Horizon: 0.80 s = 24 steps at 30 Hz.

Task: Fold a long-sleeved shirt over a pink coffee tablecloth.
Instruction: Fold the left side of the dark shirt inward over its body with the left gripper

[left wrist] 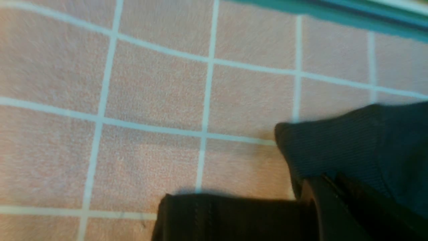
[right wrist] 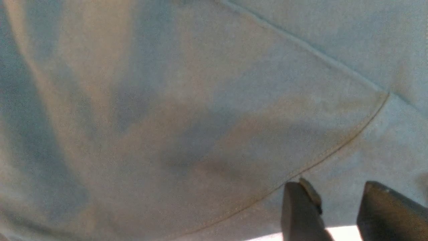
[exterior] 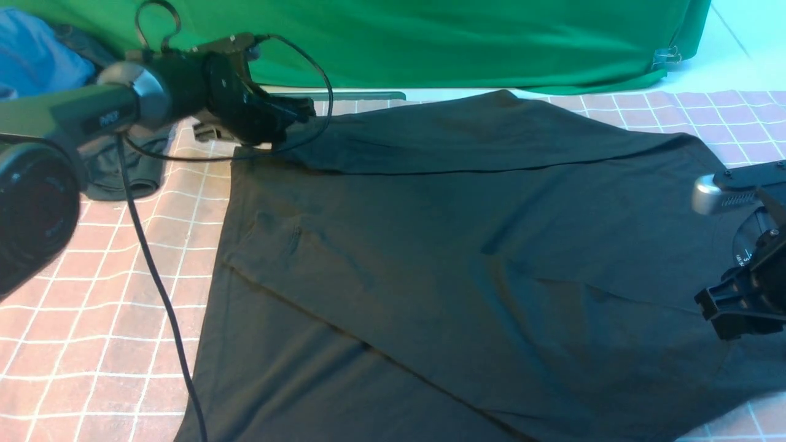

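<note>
Black long-sleeved shirt (exterior: 466,245) spreads flat across the pink coffee tablecloth (exterior: 123,294), filling the near surface. At its far left corner the left pincer (exterior: 293,115) is clamped on the ribbed cuff (left wrist: 334,147); the right pincer (exterior: 731,307), jaws apart and empty, hovers over the shirt's right edge.

Front camera looks forward and down over the shirt (exterior: 466,245); wrist cameras sit close, sharing its fabric at ten and four o'clock.

shirt (exterior: 466,245): 1; tablecloth (exterior: 92,307): 1; green cloth (exterior: 430,37): 1; blue garment (exterior: 31,55): 1; grey garment (exterior: 126,175): 1; pincers (exterior: 298,113) (exterior: 734,310): 2
</note>
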Motion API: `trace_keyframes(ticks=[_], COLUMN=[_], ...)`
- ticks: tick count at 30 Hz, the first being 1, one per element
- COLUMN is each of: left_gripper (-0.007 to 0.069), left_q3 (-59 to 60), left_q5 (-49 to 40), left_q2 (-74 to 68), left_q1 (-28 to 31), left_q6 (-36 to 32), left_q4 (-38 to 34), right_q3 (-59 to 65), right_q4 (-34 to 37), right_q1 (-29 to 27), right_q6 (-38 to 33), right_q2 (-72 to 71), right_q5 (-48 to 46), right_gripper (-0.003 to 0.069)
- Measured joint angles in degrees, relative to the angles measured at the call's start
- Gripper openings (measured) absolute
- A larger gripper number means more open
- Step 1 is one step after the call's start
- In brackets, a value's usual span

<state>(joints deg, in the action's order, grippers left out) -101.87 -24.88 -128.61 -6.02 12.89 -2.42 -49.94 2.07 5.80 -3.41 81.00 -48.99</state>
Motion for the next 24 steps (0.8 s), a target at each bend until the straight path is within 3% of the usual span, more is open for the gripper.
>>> trace_keyframes(ticks=[15,24], left_gripper=[0.0031,0.0031], left_q3=[0.00,0.00], left_q5=[-21.03,-33.26], left_q2=[14.89,17.62], left_q1=[-0.17,-1.09], left_q6=[-0.02,-1.26], left_q4=[-3.35,-9.48], right_q3=[0.00,0.00], right_q4=[0.05,0.11], right_q1=[0.00,0.00], right_q6=[0.00,0.00], right_q2=[0.00,0.00], right_q5=[1.41,2.69], right_gripper=[0.0290,0.0290])
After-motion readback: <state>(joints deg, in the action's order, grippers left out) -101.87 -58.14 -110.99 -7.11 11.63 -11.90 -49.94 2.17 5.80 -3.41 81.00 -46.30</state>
